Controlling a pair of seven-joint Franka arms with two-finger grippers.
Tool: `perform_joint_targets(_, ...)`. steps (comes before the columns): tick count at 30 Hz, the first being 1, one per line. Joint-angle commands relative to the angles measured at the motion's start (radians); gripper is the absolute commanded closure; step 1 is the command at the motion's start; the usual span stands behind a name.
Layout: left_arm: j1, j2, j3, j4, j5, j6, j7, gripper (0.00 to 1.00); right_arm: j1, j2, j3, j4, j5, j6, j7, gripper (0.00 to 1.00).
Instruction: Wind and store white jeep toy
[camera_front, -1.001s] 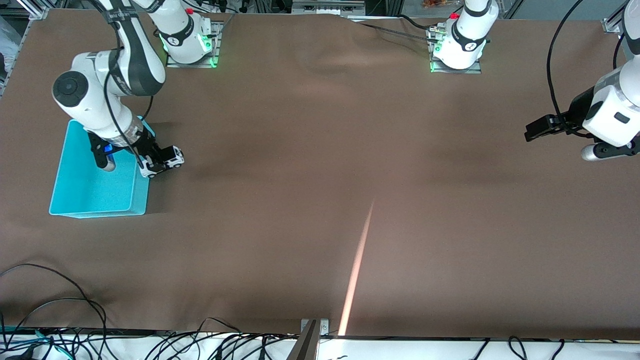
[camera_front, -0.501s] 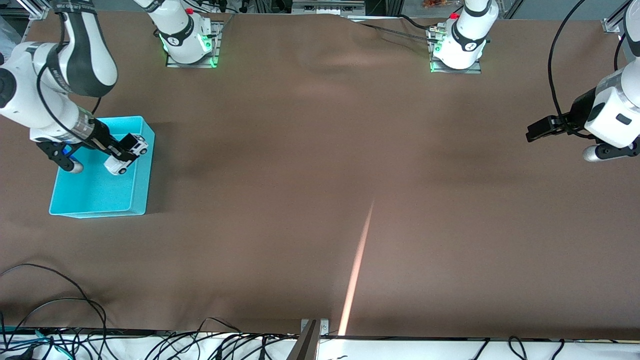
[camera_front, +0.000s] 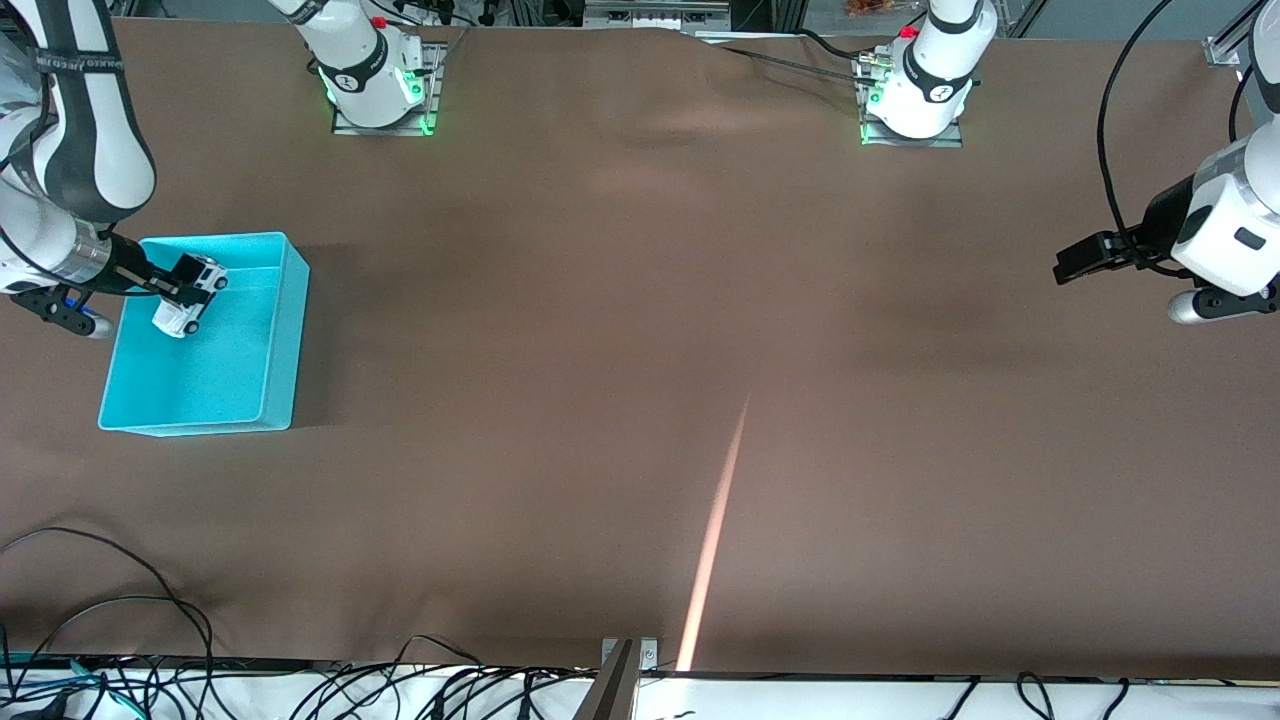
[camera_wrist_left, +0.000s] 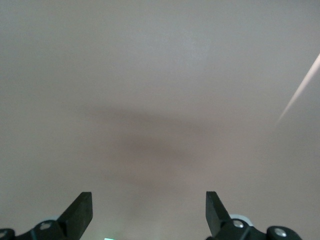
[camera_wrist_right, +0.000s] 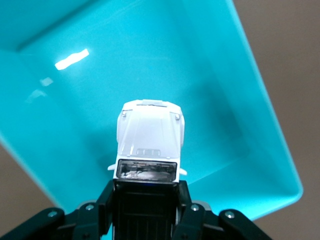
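**Holding the jeep over the bin: release risks noted**

Carrying the white jeep toy (camera_front: 186, 302), the right gripper (camera_front: 178, 285) hangs over the cyan bin (camera_front: 282, 330), near the bin's corner closest to the right arm's base. Its fingers are pinched on the toy's black roof section; the right wrist view shows the white bonnet (camera_wrist_right: 149, 132) jutting out past the fingertips, pointing level across the bin.

Risks, as judged:
- Toy is held about level and clear of the floor. A release from here would likely land it on its wheels; it may tumble or bounce.
- If the spring is wound, the wheels could drive the toy against a bin wall once freed.
- Position is close to one bin wall; any drift toward it could set the toy on the rim.

Left gripper (camera_wrist_left: 149, 212) waits over bare brown worktop (camera_front: 640, 400) at the left arm's end, fingers spread, nothing between them.
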Motion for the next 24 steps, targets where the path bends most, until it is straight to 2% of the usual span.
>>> perform_joint_targets(1,0.004,-0.014,0.003,-0.016,-0.013,0.008,0.019,0.00,0.006,0.065,0.002,0.006,-0.017,0.057,-0.014,1.00)
perform_joint_targets(16,0.004,-0.014,0.003,-0.016,-0.013,0.005,0.017,0.00,0.002,0.191,0.002,0.009,-0.019,0.117,-0.021,1.00)
perform_joint_targets(24,0.004,-0.014,0.003,-0.016,-0.013,0.005,0.016,0.00,-0.015,0.228,0.002,0.005,-0.028,0.169,-0.020,1.00)
